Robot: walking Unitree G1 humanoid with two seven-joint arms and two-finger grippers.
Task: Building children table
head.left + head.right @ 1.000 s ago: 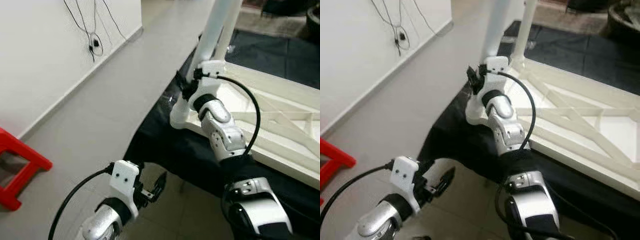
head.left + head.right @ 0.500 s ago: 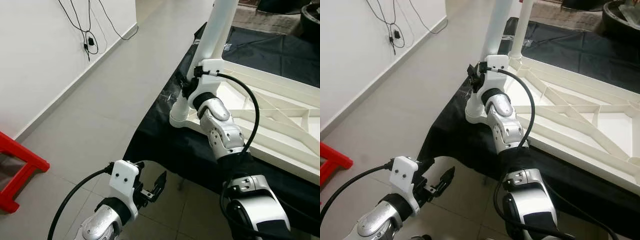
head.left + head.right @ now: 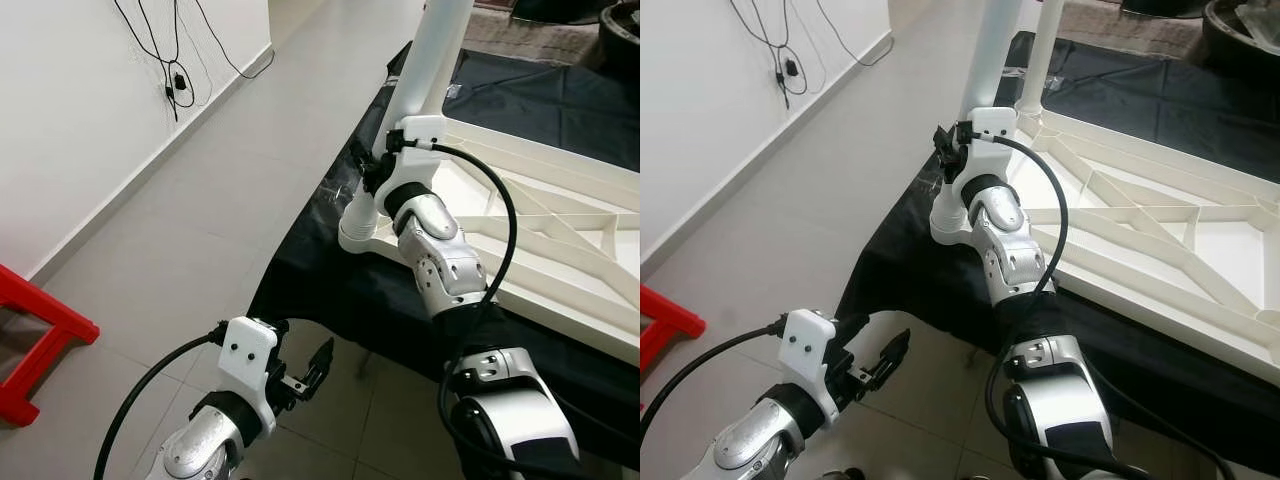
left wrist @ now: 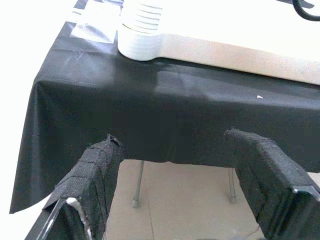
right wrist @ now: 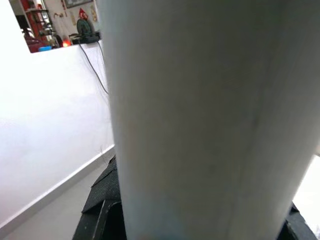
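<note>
Right arm is stretched forward and up, elbow bent, with the right gripper [image 3: 372, 172] clamped on the white table leg [image 3: 430, 60]. Left arm sits low and bent, left gripper [image 4: 185, 175] hanging free, its 2 fingers [image 4: 90, 175] spread wide apart.

Both arms are silver metal with black joint bands and white plastic housings at the wrists; a black cable loops from each wrist housing back along the arm. The left gripper [image 4: 172, 185] has two long black fingers [image 4: 90, 182], seemingly wrapped in dark cloth tape; small screws dot the right forearm [image 3: 440, 265]
</note>
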